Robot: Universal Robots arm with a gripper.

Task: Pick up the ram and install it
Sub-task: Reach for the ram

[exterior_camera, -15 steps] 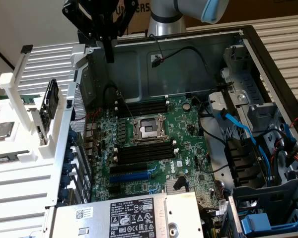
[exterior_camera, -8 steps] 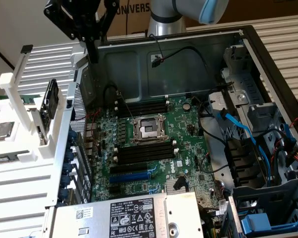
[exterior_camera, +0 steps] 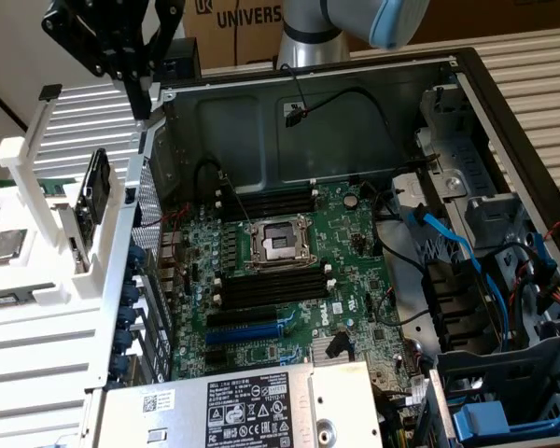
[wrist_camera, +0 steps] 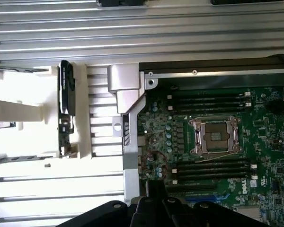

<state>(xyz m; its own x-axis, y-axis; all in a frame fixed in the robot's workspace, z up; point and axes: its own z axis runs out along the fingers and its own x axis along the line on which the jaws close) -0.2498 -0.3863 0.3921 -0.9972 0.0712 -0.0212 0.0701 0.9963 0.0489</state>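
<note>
Ribbed metal tabletop (exterior_camera: 532, 65): one open case (exterior_camera: 252, 131), one motherboard (exterior_camera: 353, 280) (one CPU socket (exterior_camera: 278, 245)), one closed end effector (exterior_camera: 142, 103).

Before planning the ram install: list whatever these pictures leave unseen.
Ram: exterior view, nearly edge-on in the white holder; label unreadable.
Hand: exterior view, upper part cut off by the top edge.
Motherboard: exterior view, near edge hidden by the labelled silver box.

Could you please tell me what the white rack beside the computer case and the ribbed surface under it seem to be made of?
The white rack looks like matte plastic: opaque, blocky, thick-walled, no metallic glint. The ribbed surface looks like bare aluminium, probably extruded: silver-grey slats with soft sheen.
</note>
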